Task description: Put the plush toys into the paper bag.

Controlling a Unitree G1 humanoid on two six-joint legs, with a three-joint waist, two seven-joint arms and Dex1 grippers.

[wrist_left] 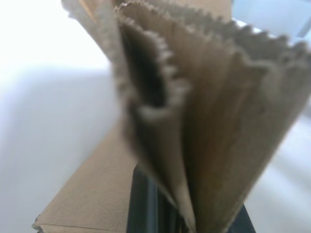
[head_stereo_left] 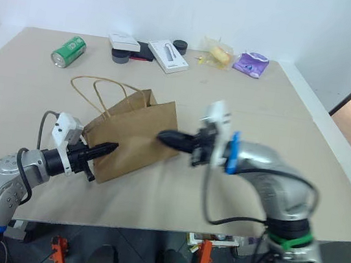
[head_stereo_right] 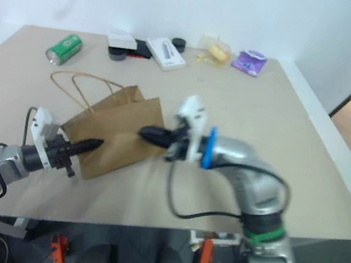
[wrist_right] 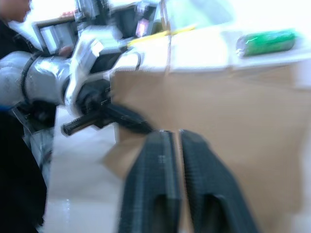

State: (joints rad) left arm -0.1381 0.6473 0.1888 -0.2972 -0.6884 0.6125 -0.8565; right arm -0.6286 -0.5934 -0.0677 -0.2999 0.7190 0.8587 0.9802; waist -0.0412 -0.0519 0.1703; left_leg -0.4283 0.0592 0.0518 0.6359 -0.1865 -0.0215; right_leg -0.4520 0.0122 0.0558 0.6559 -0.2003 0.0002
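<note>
A brown paper bag (head_stereo_left: 132, 135) is seen standing upright near the middle of the desk (head_stereo_left: 281, 120), its cord handles (head_stereo_left: 99, 91) sticking up. Its inside is hidden, so any contents cannot be told. The bag's toothed rim is clamped in the left claw (head_stereo_left: 106, 148). The right claw (head_stereo_left: 165, 136), its fingers nearly together and empty, is held just beside the bag. A green can (head_stereo_left: 68, 51) is seen far behind the bag.

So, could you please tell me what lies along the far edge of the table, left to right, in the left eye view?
Green can → dark grey round container → white box → clear-wrapped yellowish item → purple packet.
</note>
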